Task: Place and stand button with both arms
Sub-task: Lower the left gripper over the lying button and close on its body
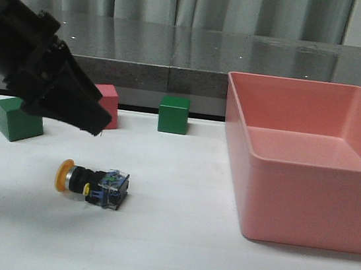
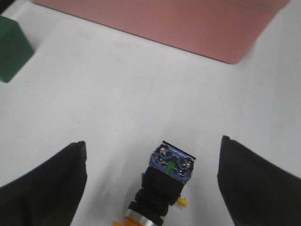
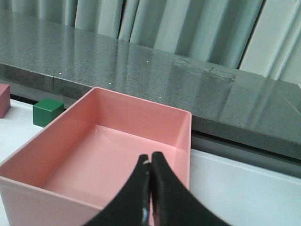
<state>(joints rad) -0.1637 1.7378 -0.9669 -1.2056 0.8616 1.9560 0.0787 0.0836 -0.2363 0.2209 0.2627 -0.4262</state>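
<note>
The button (image 1: 93,183) lies on its side on the white table, yellow cap to the left, bluish base to the right. In the left wrist view the button (image 2: 164,181) lies between my spread fingers, base end away from the wrist. My left gripper (image 1: 92,120) is open and empty, hovering above and just behind the button; it also shows in the left wrist view (image 2: 153,179). My right gripper (image 3: 151,162) is shut and empty, held up in front of the pink bin (image 3: 108,155). The right arm is out of the front view.
A large pink bin (image 1: 309,165) stands at the right. A green cube (image 1: 18,119) sits at the left, a pink cube (image 1: 108,102) behind my left gripper, and another green cube (image 1: 173,114) at mid-back. A grey ledge runs behind the table.
</note>
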